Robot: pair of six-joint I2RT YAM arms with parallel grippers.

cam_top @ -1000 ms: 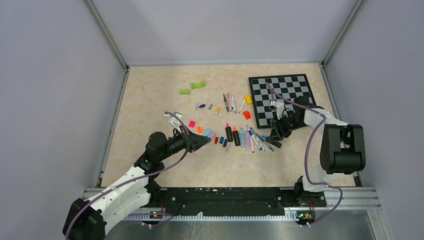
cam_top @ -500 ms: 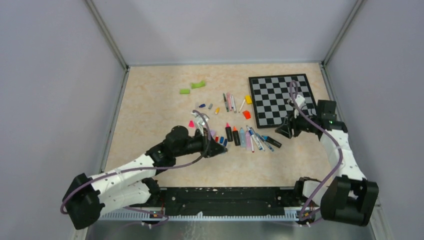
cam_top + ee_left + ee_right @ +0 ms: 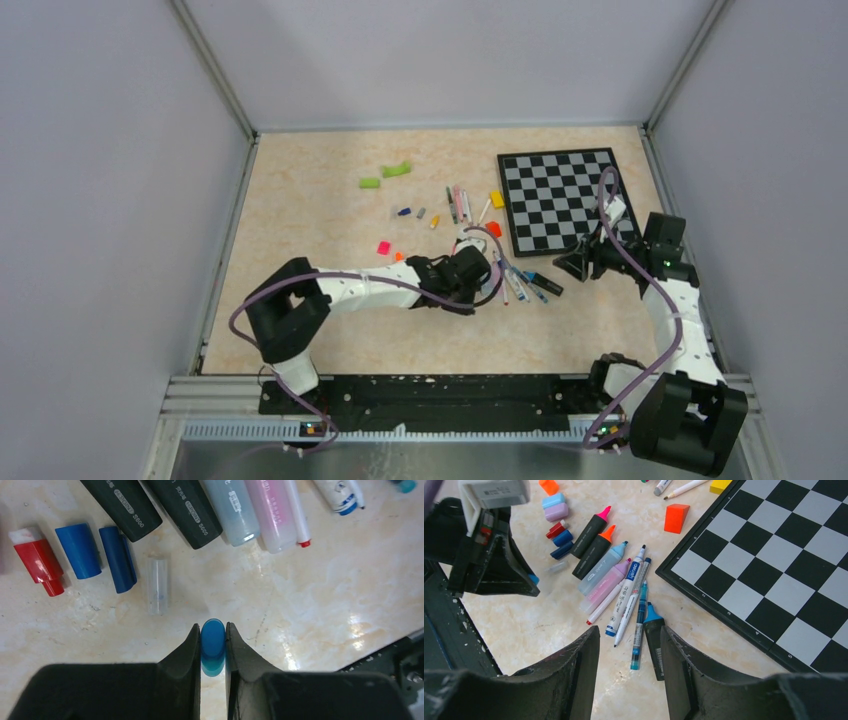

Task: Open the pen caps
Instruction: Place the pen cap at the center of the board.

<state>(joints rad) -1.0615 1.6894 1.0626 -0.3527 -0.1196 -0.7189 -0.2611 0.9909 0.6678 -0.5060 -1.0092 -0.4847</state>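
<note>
1. One table (image 3: pixel 300 200), glossy beige marble-patterned, carries one flat square black-and-white chessboard (image 3: pixel 560 195) at its far right.
2. Two grippers. The left gripper (image 3: pixel 213 630) is clamped on one rounded blue cap (image 3: pixel 213 642), just above bare table near the pens; a second ago it hung well left. The right gripper (image 3: pixel 630 635), fingers apart and empty, has drawn back rightward.
3. Nine pens (image 3: pixel 601 570) lie side by side beside the board: four stubby highlighters, four thin pens, one black marker.
4. Four loose smooth plastic caps lie beside them: one red cap (image 3: pixel 37 560), two dark blue caps (image 3: pixel 77 550), one clear cap (image 3: pixel 158 585).
</note>
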